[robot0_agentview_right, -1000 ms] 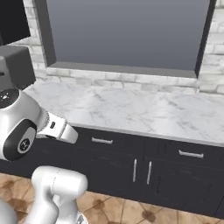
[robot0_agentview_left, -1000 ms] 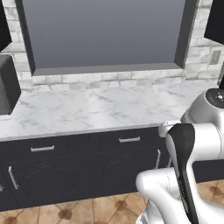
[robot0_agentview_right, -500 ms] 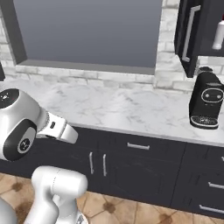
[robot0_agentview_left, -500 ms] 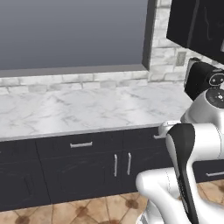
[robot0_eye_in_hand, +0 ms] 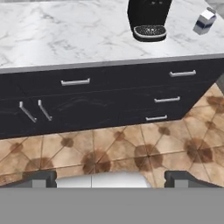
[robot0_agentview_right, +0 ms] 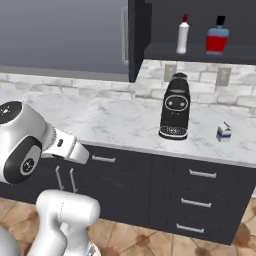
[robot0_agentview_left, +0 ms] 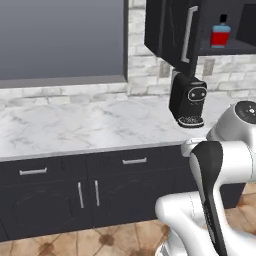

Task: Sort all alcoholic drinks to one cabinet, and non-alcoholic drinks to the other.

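Note:
A black wall cabinet point(robot0_agentview_right: 165, 52) stands open at the upper right, its door point(robot0_agentview_left: 170, 30) swung out with a long silver handle. On its shelf stand a slim white bottle with a red cap point(robot0_agentview_right: 183, 34) and a squat red bottle with blue shoulders point(robot0_agentview_right: 217, 36) point(robot0_agentview_left: 220, 34). A small white-and-blue milk carton point(robot0_agentview_right: 224, 132) point(robot0_eye_in_hand: 204, 21) sits on the marble counter, right of the coffee machine. My gripper point(robot0_eye_in_hand: 111, 179) is open and holds nothing; it hangs low in front of the drawers, well short of the counter and the carton.
A black coffee machine point(robot0_agentview_right: 175, 107) point(robot0_agentview_left: 187, 100) point(robot0_eye_in_hand: 149, 17) stands on the marble counter point(robot0_agentview_left: 90, 130) under the cabinet. Black drawers and doors point(robot0_eye_in_hand: 109, 100) run below the counter, above a tiled floor point(robot0_eye_in_hand: 122, 144). A large window point(robot0_agentview_left: 60, 40) is at the left.
The whole picture has slid left: the base has driven right along the counter. The open cabinet, coffee machine and carton have come into view. The gripper stays open.

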